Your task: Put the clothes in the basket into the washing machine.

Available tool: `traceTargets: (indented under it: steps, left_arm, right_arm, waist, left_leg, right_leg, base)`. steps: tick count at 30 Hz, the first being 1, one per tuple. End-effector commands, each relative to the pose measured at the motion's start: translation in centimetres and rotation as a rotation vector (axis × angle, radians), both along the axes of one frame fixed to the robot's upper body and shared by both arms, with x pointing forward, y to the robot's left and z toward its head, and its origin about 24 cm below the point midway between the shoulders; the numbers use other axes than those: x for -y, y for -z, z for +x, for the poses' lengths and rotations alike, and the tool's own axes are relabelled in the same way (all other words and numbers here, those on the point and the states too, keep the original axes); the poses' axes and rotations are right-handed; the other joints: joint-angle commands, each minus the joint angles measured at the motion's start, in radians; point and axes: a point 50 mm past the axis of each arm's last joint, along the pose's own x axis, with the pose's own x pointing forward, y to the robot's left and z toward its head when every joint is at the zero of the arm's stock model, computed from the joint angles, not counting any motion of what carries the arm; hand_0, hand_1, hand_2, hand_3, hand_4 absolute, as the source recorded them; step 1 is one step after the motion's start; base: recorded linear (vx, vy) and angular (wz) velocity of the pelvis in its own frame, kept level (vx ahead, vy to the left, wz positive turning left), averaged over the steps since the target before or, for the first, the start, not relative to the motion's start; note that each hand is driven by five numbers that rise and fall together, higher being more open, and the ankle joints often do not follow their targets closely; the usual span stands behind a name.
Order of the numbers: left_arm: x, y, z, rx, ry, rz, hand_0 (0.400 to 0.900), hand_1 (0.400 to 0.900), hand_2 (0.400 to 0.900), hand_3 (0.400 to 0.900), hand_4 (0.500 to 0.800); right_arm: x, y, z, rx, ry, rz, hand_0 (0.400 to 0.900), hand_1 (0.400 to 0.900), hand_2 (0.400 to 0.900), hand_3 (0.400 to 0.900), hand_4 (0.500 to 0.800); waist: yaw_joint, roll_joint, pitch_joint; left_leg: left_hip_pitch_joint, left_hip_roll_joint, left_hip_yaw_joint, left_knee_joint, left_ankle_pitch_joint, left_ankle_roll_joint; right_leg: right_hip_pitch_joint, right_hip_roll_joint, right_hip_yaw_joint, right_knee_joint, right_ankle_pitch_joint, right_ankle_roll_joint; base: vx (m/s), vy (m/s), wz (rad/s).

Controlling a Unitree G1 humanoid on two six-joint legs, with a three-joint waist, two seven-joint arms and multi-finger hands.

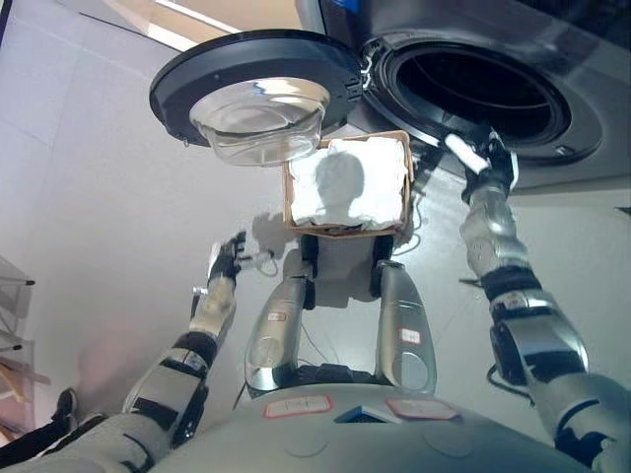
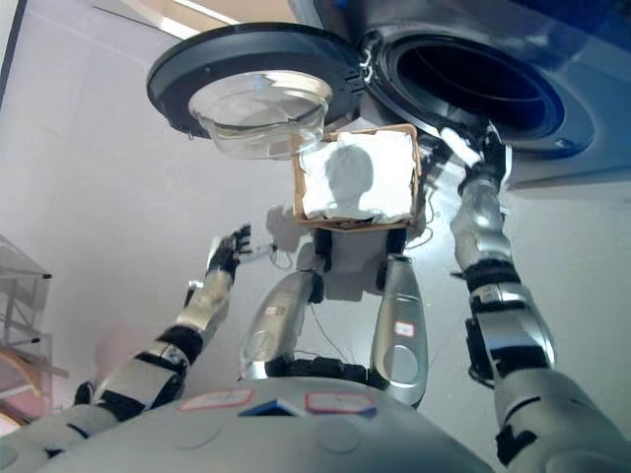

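A brown basket [image 1: 289, 197] sits on the floor just below the washing machine [image 1: 592, 128], filled with white clothes [image 1: 350, 182]. The machine's round door [image 1: 256, 89] is swung open to the left, above the basket. The dark drum opening [image 1: 483, 89] lies at the upper right. My right hand [image 1: 488, 163] reaches up at the lower rim of the drum opening, right of the basket, fingers stretched and holding nothing. My left hand [image 1: 229, 258] hovers over the floor left of and below the basket, fingers spread and empty.
Light grey floor [image 1: 99, 177] spreads to the left of the machine. A thin metal rack [image 1: 12, 325] stands at the far left edge. A beige strip [image 1: 207, 15] runs along the top behind the door.
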Motion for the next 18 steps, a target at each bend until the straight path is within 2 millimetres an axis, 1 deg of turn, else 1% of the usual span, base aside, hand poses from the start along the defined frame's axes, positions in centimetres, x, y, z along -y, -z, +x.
traceTargets:
  steps: [1, 3, 4, 8, 10, 14, 18]
  left_arm:
    - [-3.3, 1.9, -5.2, -0.186, -0.076, 0.102, 0.9, 0.9, 0.9, 0.9, 0.8]
    - [-3.5, 2.2, -5.7, -0.215, -0.092, 0.104, 0.9, 0.9, 0.9, 0.9, 0.8]
    - [-3.7, 2.2, -6.0, -0.23, -0.097, 0.107, 0.9, 0.9, 0.9, 0.9, 0.8]
    - [-4.4, 2.6, -7.3, -0.289, -0.101, 0.129, 0.9, 0.9, 0.9, 0.9, 0.8]
    - [-4.7, 2.7, -8.0, -0.319, -0.11, 0.129, 0.9, 0.9, 0.9, 0.9, 0.8]
    - [-5.3, 2.9, -9.2, -0.363, -0.115, 0.129, 0.9, 0.9, 0.9, 0.9, 0.8]
    - [-5.8, 3.0, -10.2, -0.405, -0.113, 0.133, 0.9, 0.9, 0.9, 0.9, 0.8]
  right_arm:
    - [0.2, 2.6, -2.7, -0.025, 0.038, 0.03, 0.9, 0.9, 0.9, 0.9, 0.8]
    - [0.6, 5.0, -5.1, -0.12, 0.086, 0.05, 0.9, 0.9, 0.9, 0.9, 0.8]
    - [0.7, 6.4, -6.5, -0.195, 0.078, 0.03, 0.9, 0.9, 0.9, 0.9, 0.8]
    - [0.7, 10.4, -11.5, -0.419, 0.101, 0.04, 0.9, 0.9, 0.9, 0.9, 0.8]
    - [0.7, 11.9, -13.8, -0.514, 0.137, 0.071, 0.9, 0.9, 0.9, 0.9, 0.8]
    - [-0.1, 14.5, -18.6, -0.724, 0.12, 0.098, 0.9, 0.9, 0.9, 0.9, 0.8]
    - [-0.7, 16.0, -22.6, -0.914, 0.083, 0.095, 0.9, 0.9, 0.9, 0.9, 0.8]
  waist:
    - [-0.007, -0.049, -0.113]
    - [-0.017, -0.065, -0.134]
    - [-0.021, -0.071, -0.15]
    - [-0.031, -0.088, -0.188]
    - [-0.035, -0.09, -0.21]
    - [-0.038, -0.1, -0.249]
    - [-0.038, -0.109, -0.279]
  left_leg:
    - [-0.021, -0.06, -0.022, -0.011, -0.009, 0.042]
    - [0.033, -0.055, -0.021, -0.035, -0.011, 0.04]
    - [0.055, -0.051, -0.019, -0.049, -0.008, 0.04]
    - [0.144, -0.042, -0.014, -0.093, -0.013, 0.037]
    - [0.188, -0.044, -0.007, -0.121, -0.015, 0.037]
    - [0.258, -0.041, 0.009, -0.158, -0.022, 0.038]
    - [0.32, -0.038, 0.021, -0.197, -0.024, 0.04]
  right_leg:
    - [0.123, 0.036, -0.014, -0.193, 0.088, 0.028]
    - [0.178, 0.04, -0.017, -0.23, 0.095, 0.035]
    - [0.202, 0.041, -0.015, -0.254, 0.104, 0.038]
    - [0.293, 0.042, -0.012, -0.315, 0.113, 0.05]
    - [0.335, 0.043, -0.007, -0.345, 0.118, 0.056]
    - [0.4, 0.044, 0.0, -0.383, 0.127, 0.066]
    - [0.45, 0.047, 0.006, -0.416, 0.137, 0.074]
  base:
    - [0.06, 0.01, -0.12]
    - [0.05, 0.007, -0.13]
    - [0.06, 0.009, -0.15]
    - [0.06, 0.001, -0.11]
    - [0.08, 0.01, -0.13]
    - [0.08, 0.007, -0.14]
    - [0.07, 0.006, -0.11]
